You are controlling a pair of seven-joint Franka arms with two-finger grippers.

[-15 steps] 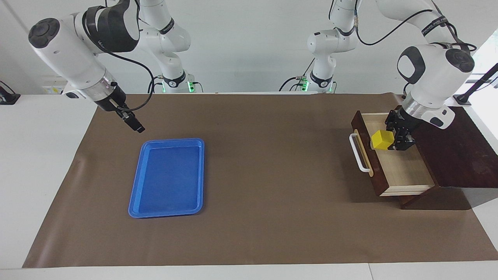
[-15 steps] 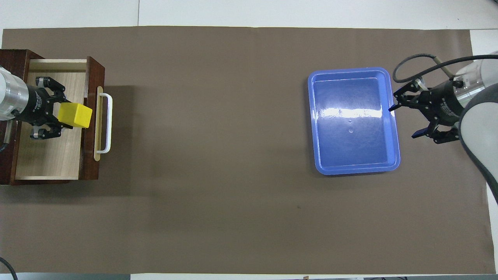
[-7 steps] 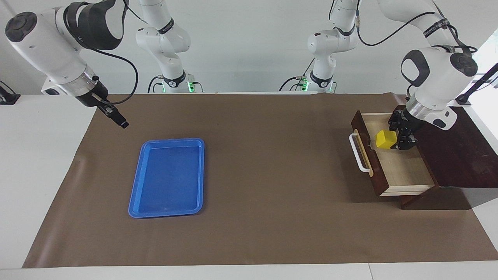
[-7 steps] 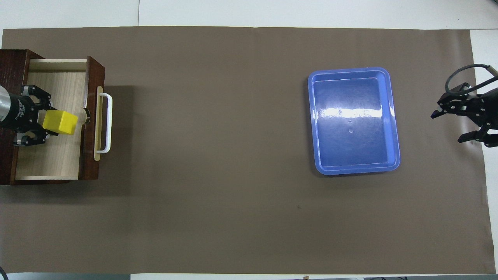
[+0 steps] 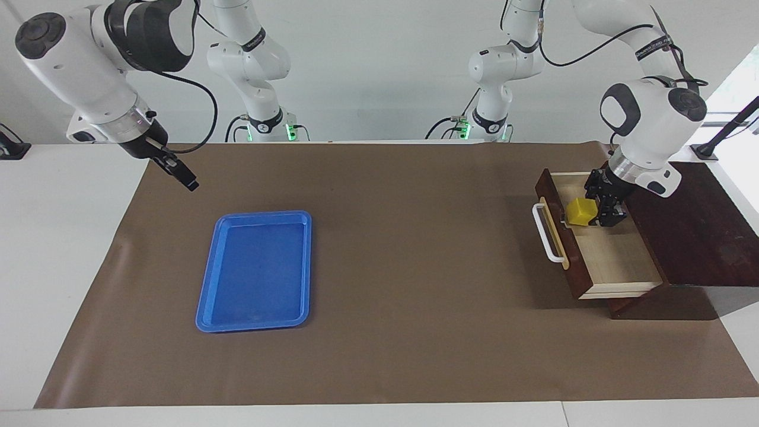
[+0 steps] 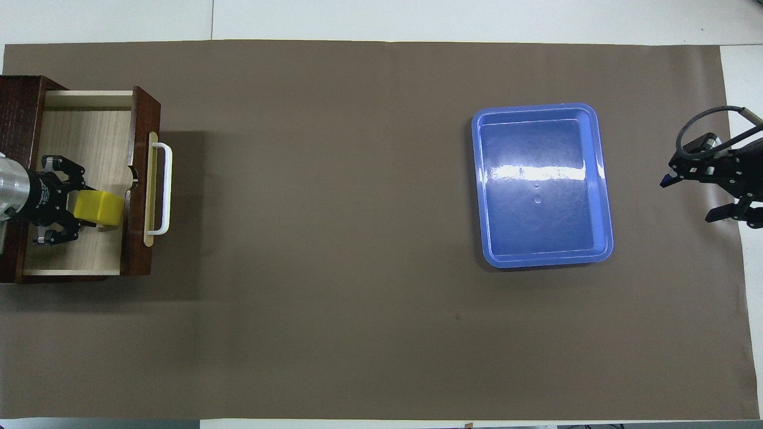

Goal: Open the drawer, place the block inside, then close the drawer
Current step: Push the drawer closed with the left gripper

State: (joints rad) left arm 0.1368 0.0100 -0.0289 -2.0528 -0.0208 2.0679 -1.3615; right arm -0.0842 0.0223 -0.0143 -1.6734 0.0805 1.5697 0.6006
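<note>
The left hand (image 5: 593,214) is clamped on the yellow block (image 5: 580,212) inside the open drawer (image 5: 616,261), just beside its dark front with the white handle (image 5: 547,232), while the right hand (image 5: 191,183), fingers apart, hangs over the desk (image 5: 403,249) near the blue tray (image 5: 256,271).

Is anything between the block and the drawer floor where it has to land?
Nothing visible. The left gripper holds the block over the open drawer, whose pale floor under it shows bare. The right gripper waits over the mat near the blue tray.
</note>
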